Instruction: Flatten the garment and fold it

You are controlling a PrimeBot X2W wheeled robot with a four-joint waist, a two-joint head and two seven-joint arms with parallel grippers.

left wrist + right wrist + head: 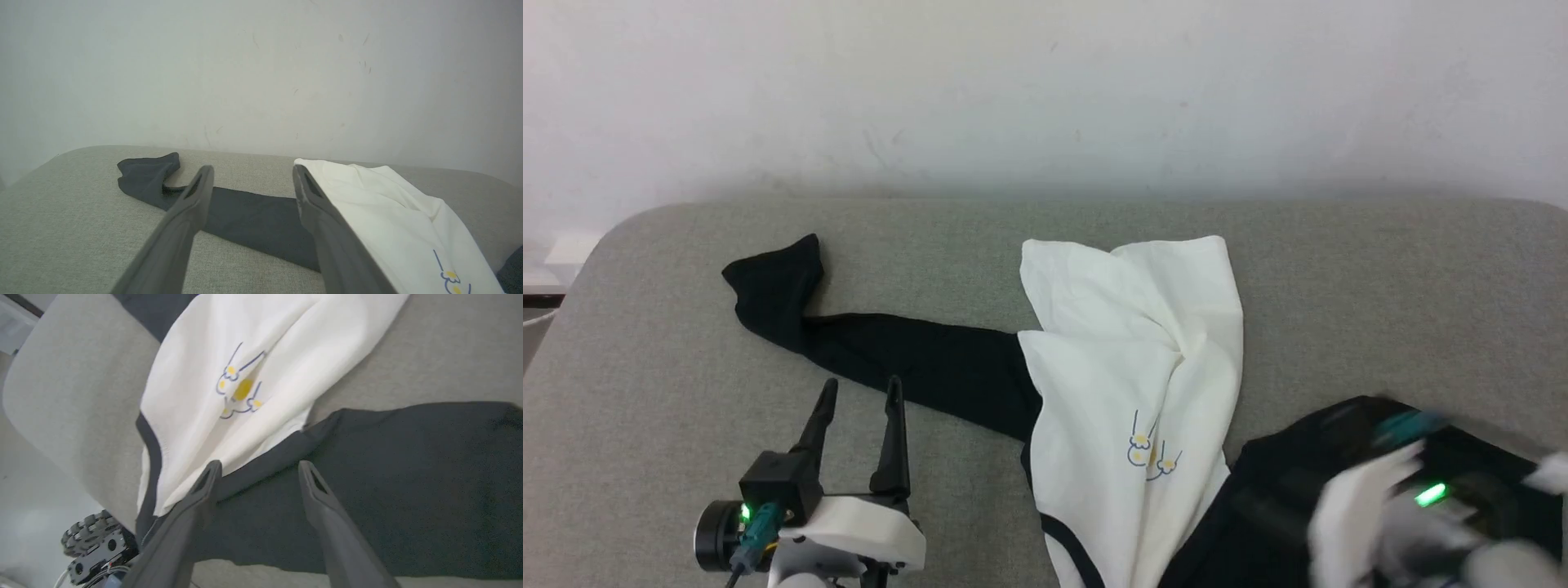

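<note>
On grey cushion [645, 367]: garment [1135, 367] rumpled | left gripper [862, 384] wide | right gripper [260, 465] wide in wrist view, blurred in head view

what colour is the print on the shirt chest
The small cartoon print has blue outlines with yellow spots, clearest in the right wrist view.

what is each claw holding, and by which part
Nothing is held. The left claw is open near the outstretched black sleeve of the garment; the right claw is open over its other black sleeve, no cloth pinched.

Bare grey surface [645, 367] left of garment [1143, 351]; wall [1045, 82] close behind.
</note>
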